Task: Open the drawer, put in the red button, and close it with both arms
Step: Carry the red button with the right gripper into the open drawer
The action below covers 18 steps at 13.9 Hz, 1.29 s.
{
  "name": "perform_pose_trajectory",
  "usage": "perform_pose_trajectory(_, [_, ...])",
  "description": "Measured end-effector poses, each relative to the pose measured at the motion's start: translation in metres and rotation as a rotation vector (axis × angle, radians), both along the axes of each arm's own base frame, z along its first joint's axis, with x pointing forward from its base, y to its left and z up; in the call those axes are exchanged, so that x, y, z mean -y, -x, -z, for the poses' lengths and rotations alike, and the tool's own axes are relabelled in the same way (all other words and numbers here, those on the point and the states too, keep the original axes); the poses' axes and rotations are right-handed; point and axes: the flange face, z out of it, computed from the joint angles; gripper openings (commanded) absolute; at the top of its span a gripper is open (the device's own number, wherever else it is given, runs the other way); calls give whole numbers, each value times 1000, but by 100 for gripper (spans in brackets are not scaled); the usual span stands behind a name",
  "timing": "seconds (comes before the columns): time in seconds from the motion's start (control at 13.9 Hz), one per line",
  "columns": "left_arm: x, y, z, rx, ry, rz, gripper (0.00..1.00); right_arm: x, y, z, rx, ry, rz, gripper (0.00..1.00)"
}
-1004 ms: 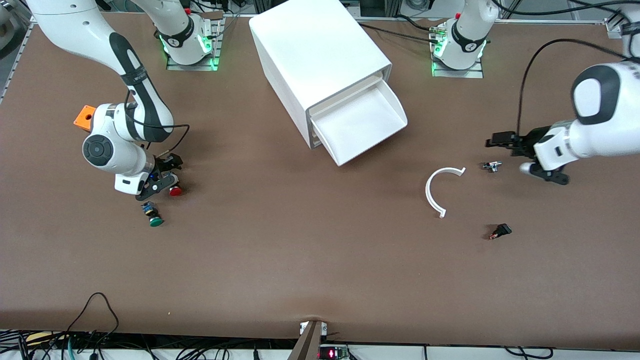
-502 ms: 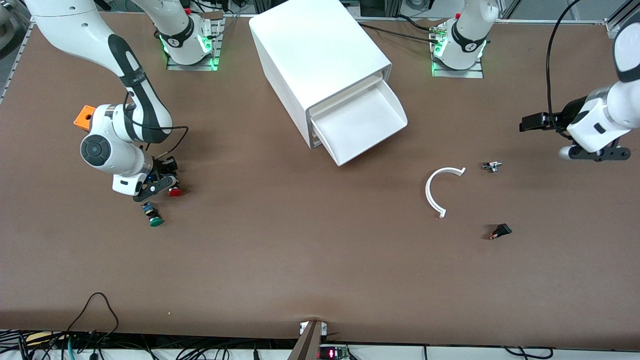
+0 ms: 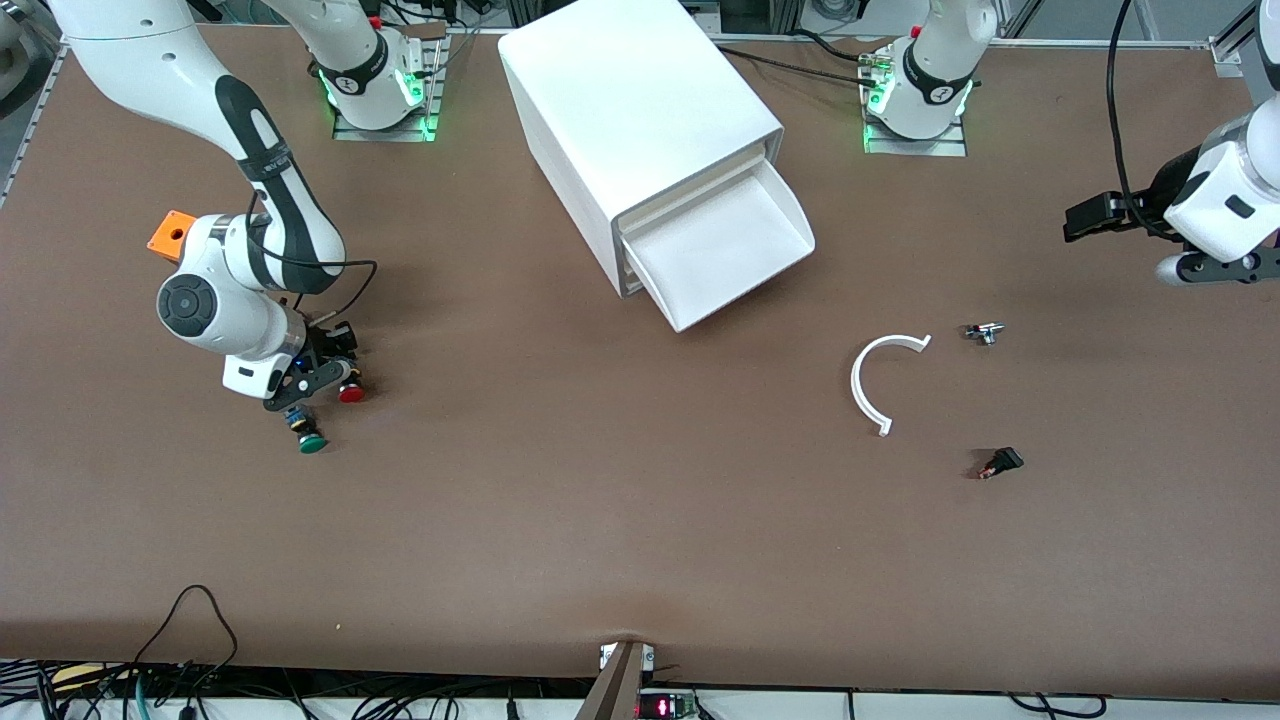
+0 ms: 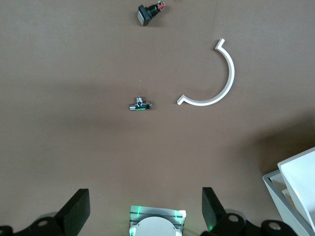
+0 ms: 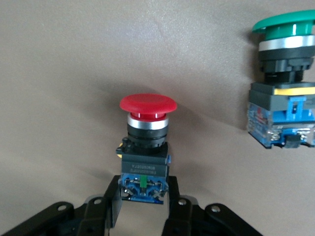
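I judge we are at the pick: the drawer [image 3: 735, 250] already stands pulled out of the white cabinet [image 3: 635, 110], empty, so the red button [image 3: 351, 393] has to go in next.

Taking the cabinet as my landmark, the red button lies on the table nearer the front camera than the cabinet, well toward the right arm's end. The green button [image 3: 311, 441] lies just beside it, nearer the camera, apart from it.

My right gripper [image 3: 318, 378] is down at table level on the red button. In the right wrist view its fingers [image 5: 114, 206] sit against either side of the button's blue-and-black base, pinching it, red cap [image 5: 148, 104] pointing away from the palm. The arm is folded low, elbow up toward the orange box [image 3: 169, 235].

Next I need a straight lift clear of the green button, then a carry over the open drawer.

My left gripper [image 3: 1215, 268] waits in the air at the left arm's end, well apart from the cabinet, fingers [image 4: 76, 210] spread wide and holding nothing.
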Motion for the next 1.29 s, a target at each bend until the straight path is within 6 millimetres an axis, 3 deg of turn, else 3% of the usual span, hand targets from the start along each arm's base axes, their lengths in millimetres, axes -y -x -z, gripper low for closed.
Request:
perform_pose_trajectory(0.22, [-6, 4, -14, 39, -4, -13, 100, -3, -7, -7, 16, -3, -5, 0])
perform_pose_trajectory(0.36, [-7, 2, -20, 77, -5, -14, 100, -7, -19, -24, -7, -6, -8, 0])
perform_pose_trajectory(0.5, [-6, -2, -23, 118, -5, -13, 100, -21, -38, -60, -60, -15, -13, 0])
perform_pose_trajectory(0.65, [-6, -6, -25, 148, 1, -13, 100, -53, -56, -112, -84, -28, -1, 0])
perform_pose_trajectory(0.79, [-9, -7, -24, 153, 2, -16, 100, -107, -63, -162, -84, -40, 33, 0])
perform_pose_trajectory(0.93, [-13, -7, -23, 153, 3, -22, 100, -173, -57, -195, -73, -47, 69, 0])
perform_pose_trajectory(1.29, [-19, -7, -22, 154, 6, -26, 100, -351, 1, -243, -47, -112, 136, 0])
